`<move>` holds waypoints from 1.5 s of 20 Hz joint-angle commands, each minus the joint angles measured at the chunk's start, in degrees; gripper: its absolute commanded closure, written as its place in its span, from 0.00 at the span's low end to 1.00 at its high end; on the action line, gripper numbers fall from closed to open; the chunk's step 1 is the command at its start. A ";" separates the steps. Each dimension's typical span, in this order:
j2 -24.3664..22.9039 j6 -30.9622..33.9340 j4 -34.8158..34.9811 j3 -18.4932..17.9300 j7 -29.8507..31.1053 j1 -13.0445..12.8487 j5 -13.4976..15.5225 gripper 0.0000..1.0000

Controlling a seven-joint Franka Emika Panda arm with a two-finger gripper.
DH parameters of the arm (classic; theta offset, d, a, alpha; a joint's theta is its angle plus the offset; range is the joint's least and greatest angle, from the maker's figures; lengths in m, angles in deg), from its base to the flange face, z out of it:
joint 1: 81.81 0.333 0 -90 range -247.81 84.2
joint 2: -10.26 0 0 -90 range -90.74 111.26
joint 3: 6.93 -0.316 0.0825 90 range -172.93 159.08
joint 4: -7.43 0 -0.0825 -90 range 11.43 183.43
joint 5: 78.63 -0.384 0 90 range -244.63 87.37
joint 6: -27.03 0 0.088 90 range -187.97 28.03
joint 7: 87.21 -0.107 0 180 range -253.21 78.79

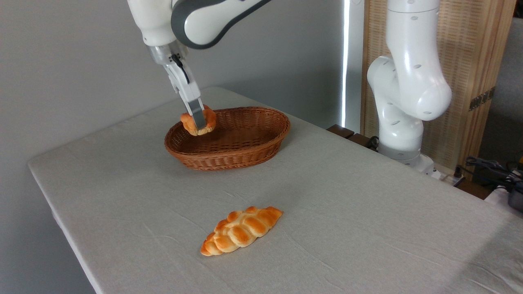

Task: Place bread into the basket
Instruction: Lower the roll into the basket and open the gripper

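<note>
My gripper (199, 125) is shut on the bread (188, 122), a small round golden-orange bun with a paler base. The bun hangs tilted in the air over the left end of the basket (249, 157), just above its rim. One grey finger (197, 113) crosses the bun's front; the other finger is hidden behind it. The basket is an oval brown wicker one with low sides, standing at the back of the table, and its inside shows nothing in it.
A longer braided loaf (241, 230) with pointed ends lies on the grey tablecloth (367, 212) near the front. The arm's white base (402, 122) stands at the table's right side, with cables (486, 167) beyond it.
</note>
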 commanded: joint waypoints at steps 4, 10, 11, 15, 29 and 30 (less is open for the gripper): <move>5.13 -6.32 0.42 -1.04 0.23 -0.95 -2.49 0.00; 5.22 -5.35 0.33 -0.78 1.19 -1.47 -4.16 0.00; 5.22 -5.35 0.33 -0.78 1.20 -1.47 -4.16 0.00; 3.30 -5.35 -0.20 -1.13 1.72 -1.30 -3.72 0.00; -0.66 15.83 -19.53 -9.31 -7.23 13.63 -8.55 0.00; -0.66 15.83 -19.53 -9.39 -8.37 13.90 -8.90 0.00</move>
